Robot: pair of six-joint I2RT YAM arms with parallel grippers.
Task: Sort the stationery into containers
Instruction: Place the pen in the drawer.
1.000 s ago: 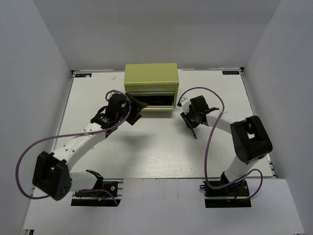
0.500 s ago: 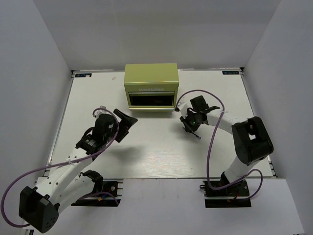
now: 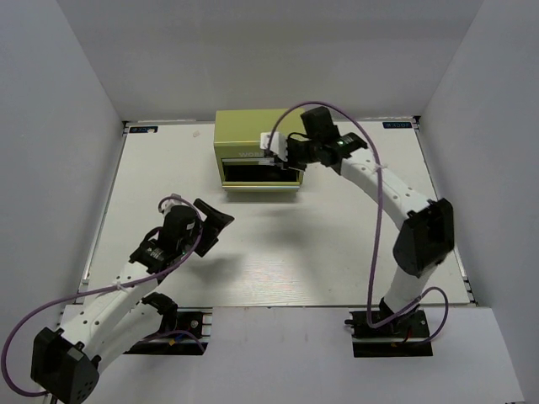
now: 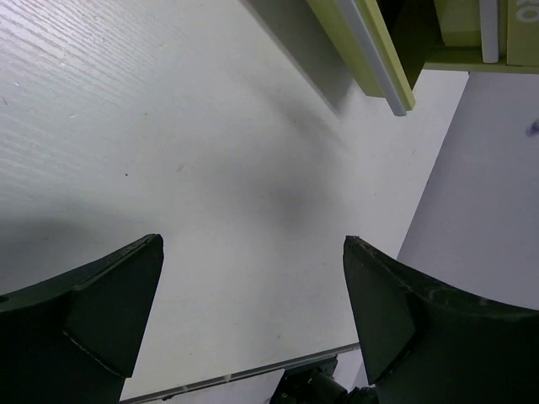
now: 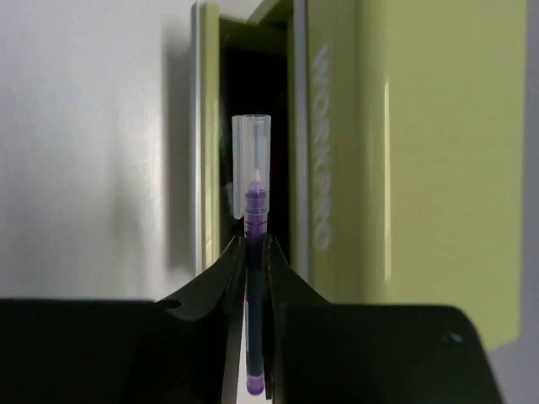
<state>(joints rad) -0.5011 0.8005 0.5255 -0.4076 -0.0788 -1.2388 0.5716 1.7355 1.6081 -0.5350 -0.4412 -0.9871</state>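
One pen point(image 5: 256, 198), clear-capped with purple ink, is pinched between narrowed fingers of right gripper point(image 5: 255, 254) and held before one open drawer point(image 5: 253, 93) of one yellow-green cabinet point(image 3: 259, 128). Left gripper point(image 4: 253, 311) is spread wide over table point(image 4: 168, 126), nothing gripped.

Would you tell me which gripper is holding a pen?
The right gripper: its fingers pinch a clear-capped pen near the cabinet; the left gripper is open and empty.
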